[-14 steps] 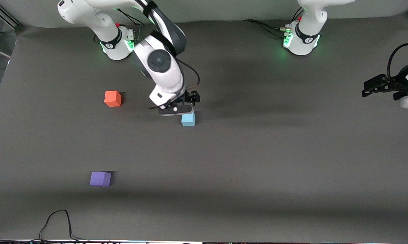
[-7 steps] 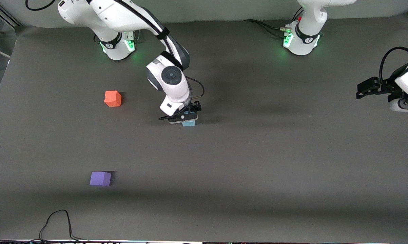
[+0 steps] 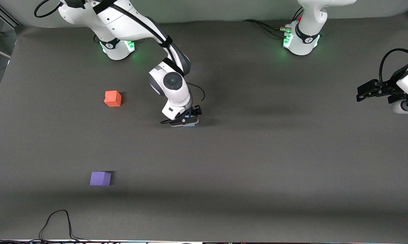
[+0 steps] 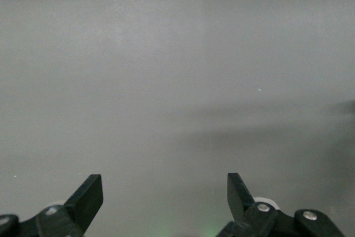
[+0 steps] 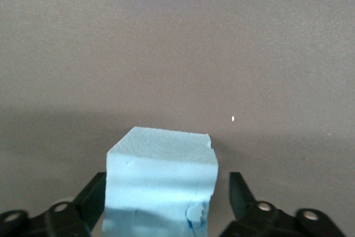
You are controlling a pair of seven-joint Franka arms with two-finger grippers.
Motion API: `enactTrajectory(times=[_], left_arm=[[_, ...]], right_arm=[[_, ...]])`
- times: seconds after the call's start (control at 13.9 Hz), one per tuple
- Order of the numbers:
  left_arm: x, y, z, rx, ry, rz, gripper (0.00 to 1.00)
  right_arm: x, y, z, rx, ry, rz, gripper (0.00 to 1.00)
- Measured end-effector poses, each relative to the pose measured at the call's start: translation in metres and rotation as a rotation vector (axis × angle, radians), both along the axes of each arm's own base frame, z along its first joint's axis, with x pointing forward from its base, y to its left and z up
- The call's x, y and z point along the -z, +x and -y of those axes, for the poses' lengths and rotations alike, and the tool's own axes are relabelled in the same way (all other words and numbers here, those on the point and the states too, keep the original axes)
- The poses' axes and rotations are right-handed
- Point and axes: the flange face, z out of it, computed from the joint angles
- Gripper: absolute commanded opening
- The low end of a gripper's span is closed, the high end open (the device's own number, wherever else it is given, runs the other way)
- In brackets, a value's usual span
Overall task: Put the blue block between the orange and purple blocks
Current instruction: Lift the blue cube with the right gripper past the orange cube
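While the right gripper sits low at the table around the blue block, its jaws stand one on each side of the cube with a sliver of gap showing on at least one side in the right wrist view, so they are still wide open and only just starting to close, and the grip has not yet bitten. In the front view only a thin edge of the blue block shows under the gripper, resting on the table roughly midway between the two bases' ends and well apart from its goal. From there outward, the orange block lies toward the right arm's end of the table, and the purple block lies nearer the front camera, with open mat between the two. The left gripper hangs with jaws spread wide and nothing between them over the left arm's end of the table, and that arm waits. By my reading the task is at its start: the reach is made, while the grasp, the lift, the carry to the gap and the release are all left. No brand, label or writing can be read on the blocks or the mat.
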Motion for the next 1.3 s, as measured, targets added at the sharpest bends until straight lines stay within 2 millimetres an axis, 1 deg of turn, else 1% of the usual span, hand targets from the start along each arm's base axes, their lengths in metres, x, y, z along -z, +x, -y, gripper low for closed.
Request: enactTrajectory(times=[0.07, 0.22, 0.29, 0.43, 0.5, 0.58, 0.65, 0.72, 0.87, 0.94, 1.08, 1.15, 1.23, 1.3], left_arm=[[0.0, 0.0, 0.003, -0.001, 0.0, 0.0, 1.0], [0.0, 0.0, 0.004, 0.001, 0.0, 0.0, 1.0], [0.0, 0.0, 0.005, 0.003, 0.0, 0.0, 1.0], [0.0, 0.0, 0.005, 0.003, 0.0, 0.0, 1.0], [0.0, 0.0, 0.005, 0.003, 0.0, -0.001, 1.0], [0.0, 0.0, 0.005, 0.003, 0.0, -0.001, 1.0], [0.0, 0.0, 0.005, 0.004, 0.0, -0.001, 1.0], [0.0, 0.0, 0.006, 0.004, 0.0, -0.001, 1.0], [0.0, 0.0, 0.006, 0.005, 0.001, -0.001, 1.0], [0.0, 0.0, 0.006, 0.005, 0.001, -0.001, 1.0], [0.0, 0.0, 0.006, 0.007, 0.006, 0.0, 1.0], [0.0, 0.0, 0.007, 0.009, 0.008, 0.0, 1.0], [0.0, 0.0, 0.009, 0.013, 0.008, 0.0, 1.0], [0.0, 0.0, 0.011, 0.015, 0.008, 0.0, 1.0]], right_arm=[[0.0, 0.001, 0.002, 0.003, -0.001, 0.001, 0.48], [-0.002, 0.006, 0.004, 0.011, 0.0, 0.006, 0.44], [-0.005, 0.01, 0.006, 0.017, 0.002, 0.013, 0.44], [-0.021, 0.02, 0.01, 0.032, 0.005, 0.028, 0.42], [-0.035, 0.025, 0.012, 0.039, -0.004, 0.022, 0.41], [-0.058, 0.029, 0.012, 0.045, -0.012, 0.014, 0.4], [-0.086, 0.034, 0.013, 0.053, -0.02, 0.007, 0.4], [-0.119, 0.037, 0.015, 0.064, -0.022, -0.002, 0.4], [-0.198, 0.042, 0.027, 0.09, 0.01, -0.035, 0.4], [-0.24, 0.043, 0.036, 0.095, 0.036, -0.053, 0.4], [-0.317, 0.047, 0.066, 0.1, 0.058, -0.069, 0.4], [-0.347, 0.048, 0.08, 0.09, 0.061, -0.076, 0.4], [-0.372, 0.051, 0.094, 0.082, 0.062, -0.082, 0.4], [-0.387, 0.056, 0.107, 0.073, 0.067, -0.089, 0.4]])
